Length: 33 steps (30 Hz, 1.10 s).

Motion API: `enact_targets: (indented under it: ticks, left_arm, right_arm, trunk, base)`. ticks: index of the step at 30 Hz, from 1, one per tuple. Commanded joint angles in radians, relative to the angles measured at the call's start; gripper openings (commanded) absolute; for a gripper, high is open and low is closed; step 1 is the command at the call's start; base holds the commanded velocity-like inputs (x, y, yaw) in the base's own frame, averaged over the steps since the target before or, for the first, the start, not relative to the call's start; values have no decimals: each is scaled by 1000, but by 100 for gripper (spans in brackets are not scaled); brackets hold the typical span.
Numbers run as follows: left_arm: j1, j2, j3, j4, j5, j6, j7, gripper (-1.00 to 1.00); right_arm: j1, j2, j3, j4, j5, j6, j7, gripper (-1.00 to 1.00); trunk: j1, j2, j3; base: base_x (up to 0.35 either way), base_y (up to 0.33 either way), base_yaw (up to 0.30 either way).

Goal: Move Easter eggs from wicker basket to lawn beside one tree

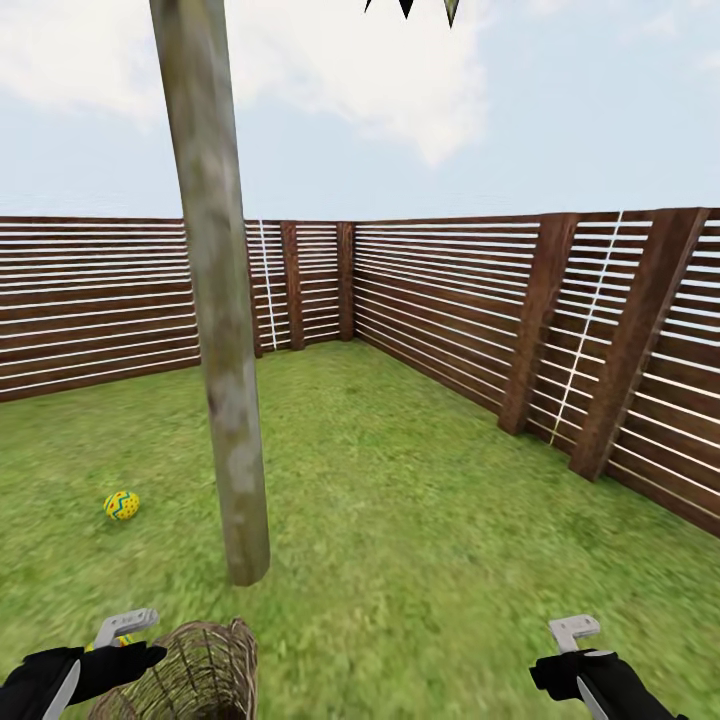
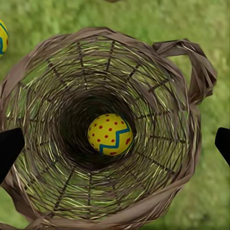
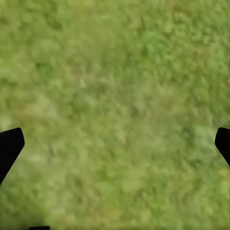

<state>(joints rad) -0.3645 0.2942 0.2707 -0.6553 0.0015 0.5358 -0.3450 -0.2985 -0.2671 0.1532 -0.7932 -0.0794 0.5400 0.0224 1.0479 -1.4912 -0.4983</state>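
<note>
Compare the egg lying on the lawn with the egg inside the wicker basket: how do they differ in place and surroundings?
The egg on the lawn lies on open grass beside the tree trunk; the egg in the basket sits deep at the bottom of the wicker basket. The lawn egg is uncovered, the basket egg ringed by woven walls. Both are yellow with blue zigzags.

Left gripper (image 2: 115,143): jaws spread wide, pointing down
Right gripper (image 3: 115,143): jaws apart, nothing between — also pointing down
Arms: both low, forearms seemingly level
</note>
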Motion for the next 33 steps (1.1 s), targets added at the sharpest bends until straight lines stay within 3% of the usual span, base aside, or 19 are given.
enact_targets:
  ticks: [1,33]
  left_arm:
    - [-1,-1,4,-1,0,7,-5,100]
    - [-1,2,10,-1,0,7,-5,100]
  right_arm:
    - [-1,-1,4,-1,-8,5,-2,100]
    - [-1,-1,6,-1,-6,5,-2,100]
  trunk:
    - [4,-8,-4]
    - [127,-232,-105]
  base:
    - [0,0,0]
    - [0,0,0]
